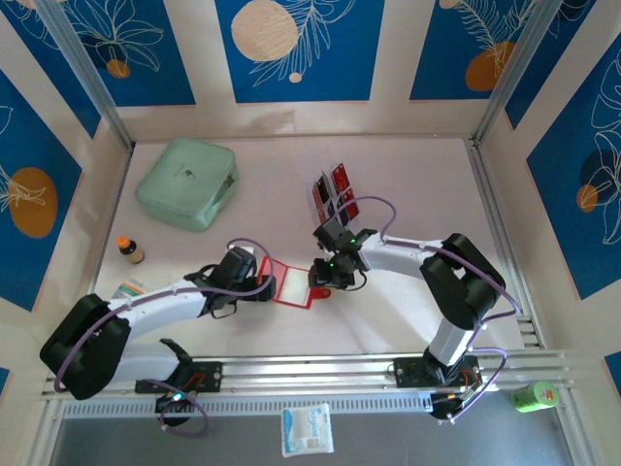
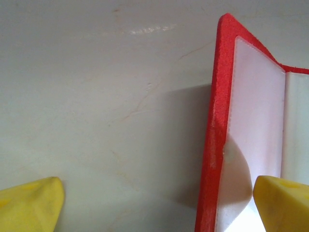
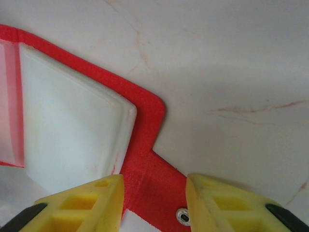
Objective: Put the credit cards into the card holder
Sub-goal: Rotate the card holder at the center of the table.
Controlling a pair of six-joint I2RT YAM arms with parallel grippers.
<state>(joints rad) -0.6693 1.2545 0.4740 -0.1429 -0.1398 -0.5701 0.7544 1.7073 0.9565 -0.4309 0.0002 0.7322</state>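
Note:
The card holder (image 1: 288,282) is a red wallet lying open on the table between both arms. My left gripper (image 1: 256,282) (image 2: 158,193) is open wide at the wallet's left side. The raised red flap (image 2: 215,145) with its pale plastic pocket stands between the yellow fingers (image 2: 30,203), nearer the right one. My right gripper (image 1: 325,280) (image 3: 154,205) is open at the wallet's right side, its fingers astride the red clasp tab (image 3: 154,179) with the metal snap (image 3: 183,216). The credit cards (image 1: 340,181), red and dark, stand in a clear rack behind the right gripper.
A mint-green case (image 1: 186,183) lies at the back left. A small brown bottle (image 1: 129,250) stands by the left wall, a small box (image 1: 129,288) beside the left arm. Off the table's front lie a white packet (image 1: 307,429) and a green object (image 1: 534,395).

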